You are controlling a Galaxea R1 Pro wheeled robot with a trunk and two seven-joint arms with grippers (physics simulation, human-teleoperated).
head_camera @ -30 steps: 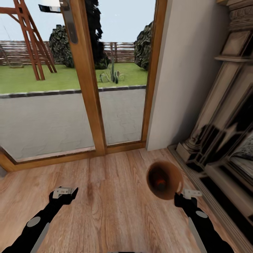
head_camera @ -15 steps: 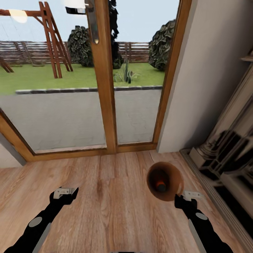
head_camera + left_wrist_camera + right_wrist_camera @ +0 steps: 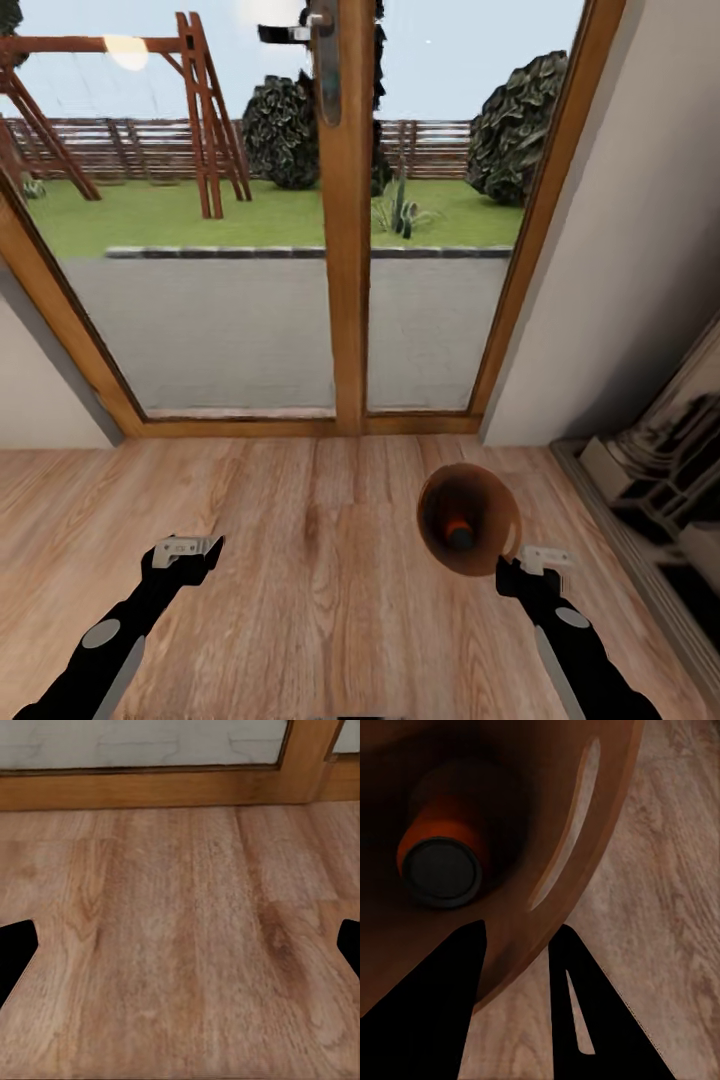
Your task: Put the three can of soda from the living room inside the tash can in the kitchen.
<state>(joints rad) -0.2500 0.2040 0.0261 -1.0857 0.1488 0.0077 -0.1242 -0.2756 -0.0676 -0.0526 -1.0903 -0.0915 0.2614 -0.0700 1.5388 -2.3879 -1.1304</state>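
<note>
I have the right gripper [image 3: 522, 562] with its fingers clamped on the rim of the round tapered wood-brown bin [image 3: 497, 540], carrying it tilted above the wooden floor [image 3: 320, 590] near the wood-framed glass doors [image 3: 345, 250]. One bright orange soda can [image 3: 442, 851] lies inside it. The left gripper [image 3: 185, 552] hangs empty, fingers apart. I judge one can is binned; the other two and the trip to the kitchen remain.

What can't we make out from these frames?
- Other soda cans: one orange can shows in the trash can; the dark interior may hide more.
- Right gripper: fingers straddle the bin rim; contact unclear.
- Left gripper: fingertips cut off by the wrist view's edges.
</note>
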